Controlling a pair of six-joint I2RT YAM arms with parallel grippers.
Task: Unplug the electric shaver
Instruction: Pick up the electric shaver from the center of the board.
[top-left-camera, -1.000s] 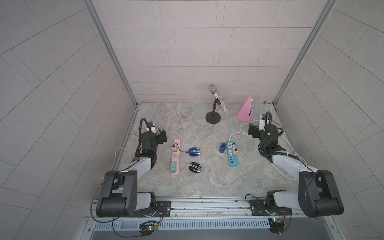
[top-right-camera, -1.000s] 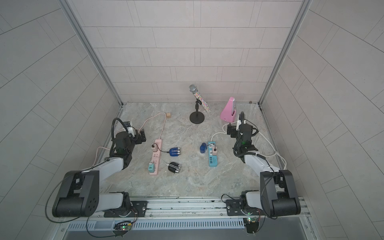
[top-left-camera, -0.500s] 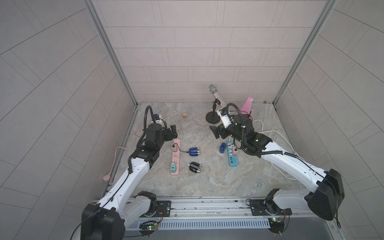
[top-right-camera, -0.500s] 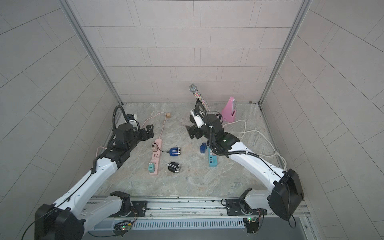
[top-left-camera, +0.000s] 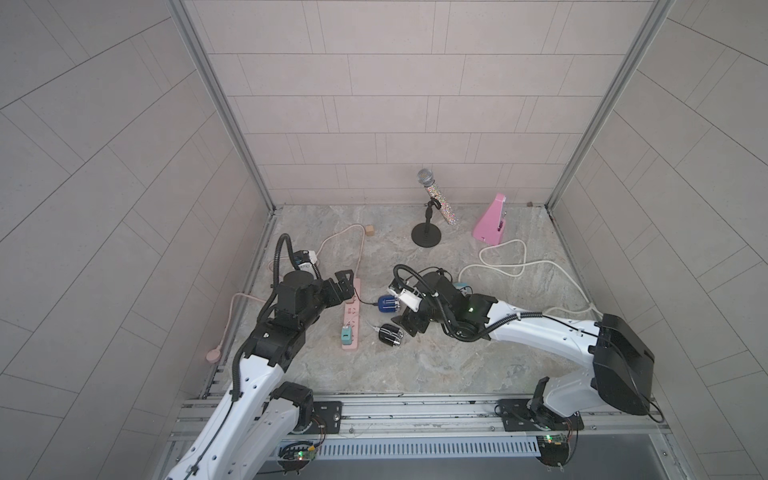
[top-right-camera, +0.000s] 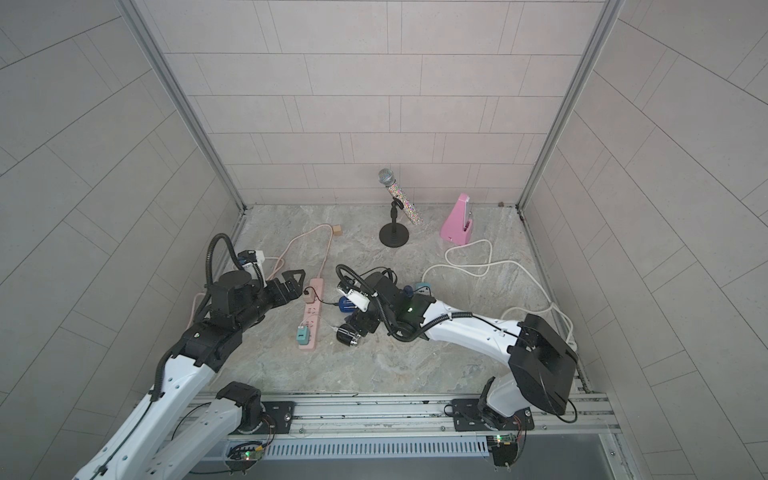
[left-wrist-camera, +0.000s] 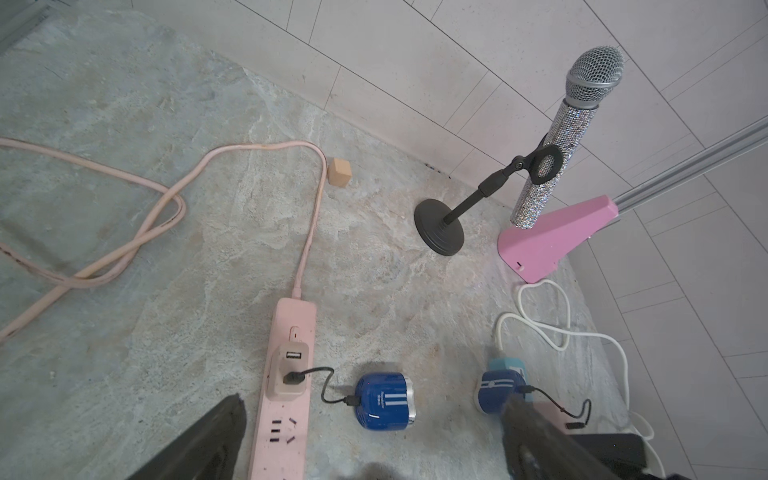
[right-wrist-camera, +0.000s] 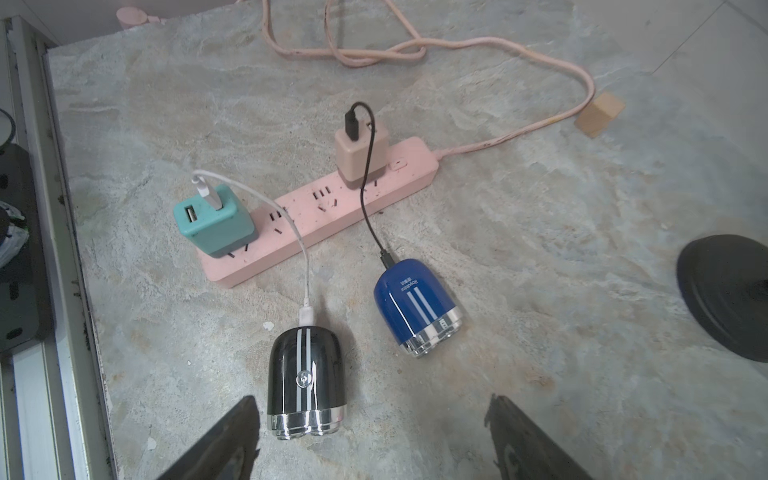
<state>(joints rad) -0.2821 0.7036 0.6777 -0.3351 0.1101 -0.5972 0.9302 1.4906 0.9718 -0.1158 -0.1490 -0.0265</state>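
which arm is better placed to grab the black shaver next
Right, likely. The right gripper is open just short of the black shaver. The left gripper, also open, is by the beige adapter that feeds the blue shaver.

Blue shaver (right-wrist-camera: 415, 307): two lines of small white brand lettering printed beside two white stripes; seen in both wrist views, characters too small to read with certainty. Black shaver (right-wrist-camera: 306, 376): round power-button symbol set between its white stripes.
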